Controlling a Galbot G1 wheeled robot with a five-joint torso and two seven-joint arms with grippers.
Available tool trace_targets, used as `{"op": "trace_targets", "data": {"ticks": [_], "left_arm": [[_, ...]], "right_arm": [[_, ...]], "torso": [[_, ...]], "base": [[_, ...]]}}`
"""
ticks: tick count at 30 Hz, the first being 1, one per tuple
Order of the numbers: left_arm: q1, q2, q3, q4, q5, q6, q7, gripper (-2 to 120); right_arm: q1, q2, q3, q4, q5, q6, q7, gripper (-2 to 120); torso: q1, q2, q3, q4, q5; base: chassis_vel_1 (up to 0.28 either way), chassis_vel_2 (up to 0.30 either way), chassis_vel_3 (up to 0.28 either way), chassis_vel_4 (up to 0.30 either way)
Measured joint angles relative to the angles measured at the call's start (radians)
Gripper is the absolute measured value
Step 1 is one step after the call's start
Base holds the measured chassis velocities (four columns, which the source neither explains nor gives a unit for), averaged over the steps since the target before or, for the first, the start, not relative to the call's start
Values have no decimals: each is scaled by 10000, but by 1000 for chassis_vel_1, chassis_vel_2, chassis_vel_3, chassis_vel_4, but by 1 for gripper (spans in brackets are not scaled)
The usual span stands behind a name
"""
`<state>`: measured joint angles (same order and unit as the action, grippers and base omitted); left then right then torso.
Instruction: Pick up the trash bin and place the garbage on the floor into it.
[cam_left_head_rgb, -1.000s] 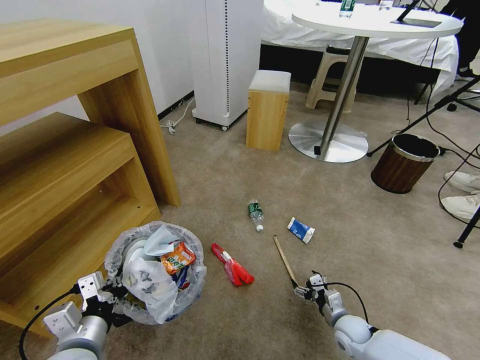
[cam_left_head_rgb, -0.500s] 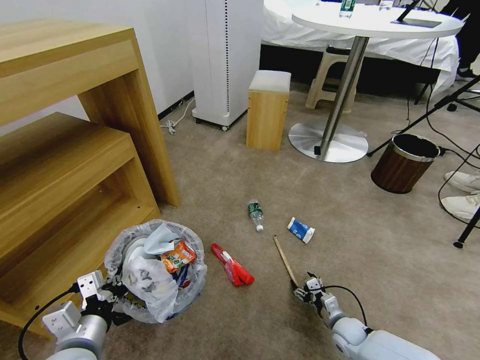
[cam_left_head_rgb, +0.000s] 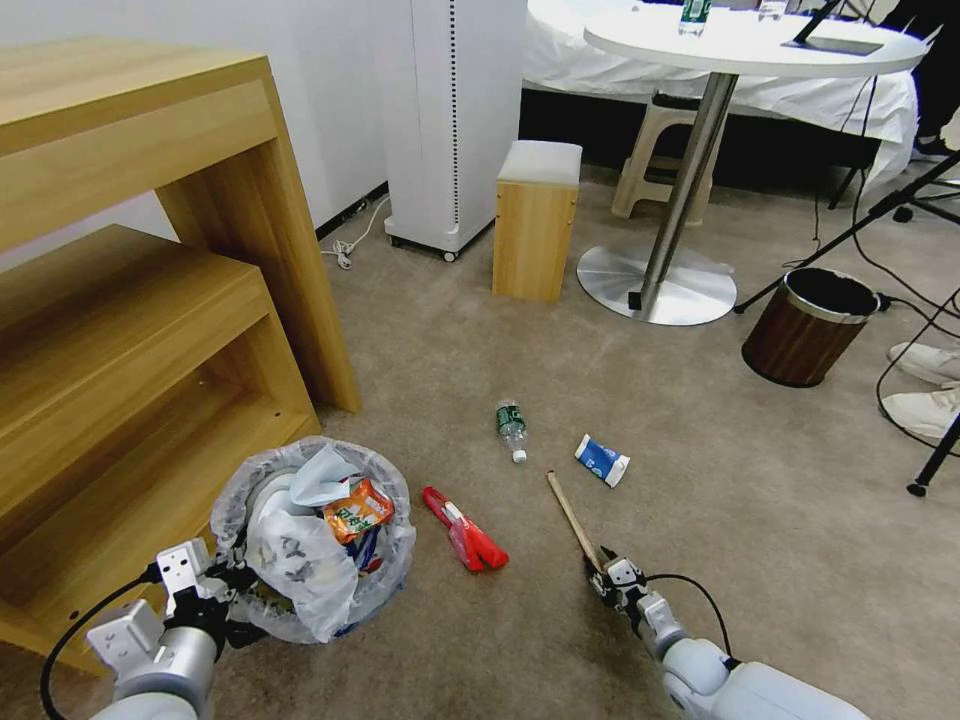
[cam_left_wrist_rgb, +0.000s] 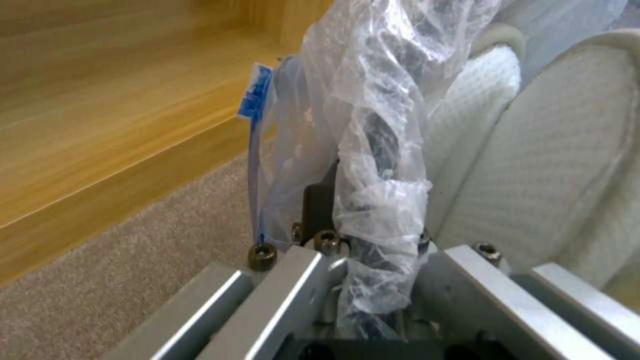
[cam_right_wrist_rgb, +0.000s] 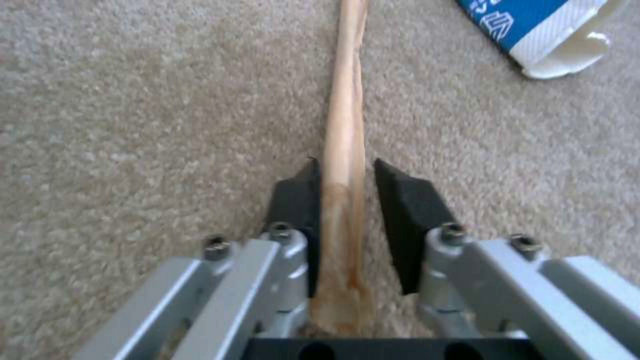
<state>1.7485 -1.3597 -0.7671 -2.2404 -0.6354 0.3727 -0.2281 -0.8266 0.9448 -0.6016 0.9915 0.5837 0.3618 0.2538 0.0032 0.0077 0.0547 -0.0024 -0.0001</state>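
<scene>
Right pincer (cam_left_head_rgb: 607, 580) drawn back and lower along the stick (cam_left_head_rgb: 572, 518) on the floor (cam_left_head_rgb: 700, 480), pads narrowly straddling its near end, risking a roll-away; left pincer (cam_left_head_rgb: 222, 590) clamped on the bin (cam_left_head_rgb: 310, 545) rim, bag liable to slip.

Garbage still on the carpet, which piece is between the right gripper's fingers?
The wooden stick. Its near end lies between the open fingers of the right gripper; the red wrapper, small bottle and white-blue carton lie apart from it.
</scene>
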Motion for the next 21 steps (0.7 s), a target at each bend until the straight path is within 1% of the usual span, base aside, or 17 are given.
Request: {"op": "trace_targets", "data": {"ticks": [1, 2, 4, 5, 6, 7, 21], "left_arm": [[0, 0, 0, 0, 0, 0, 0, 0], [-10, 5, 4, -5, -10, 0, -4, 0], [-21, 14, 7, -6, -34, 0, -6, 0], [-21, 14, 7, -6, -34, 0, -6, 0], [-32, 24, 7, -5, -43, 0, -9, 0], [-44, 37, 7, -5, -46, 0, -12, 0], [-122, 23, 24, 134, -39, -1, -30, 0]], "right_arm": [[0, 0, 0, 0, 0, 0, 0, 22], [17, 10, 8, -53, -60, 66, -14, 14], [17, 26, 20, -110, -138, 133, -50, 6], [17, 26, 20, -110, -138, 133, -50, 6], [10, 33, 27, -131, -175, 176, -59, 2], [-1, 34, 40, -143, -224, 212, -85, 0], [-122, -25, 170, -132, -506, 505, -115, 0]], "torso": [[0, 0, 0, 0, 0], [0, 0, 0, 0, 0], [0, 0, 0, 0, 0], [0, 0, 0, 0, 0], [0, 0, 0, 0, 0], [0, 0, 0, 0, 0], [0, -1, 0, -1, 1]], "base": [[0, 0, 0, 0], [0, 0, 0, 0], [0, 0, 0, 0], [0, 0, 0, 0], [0, 0, 0, 0], [0, 0, 0, 0], [0, 0, 0, 0]]}}
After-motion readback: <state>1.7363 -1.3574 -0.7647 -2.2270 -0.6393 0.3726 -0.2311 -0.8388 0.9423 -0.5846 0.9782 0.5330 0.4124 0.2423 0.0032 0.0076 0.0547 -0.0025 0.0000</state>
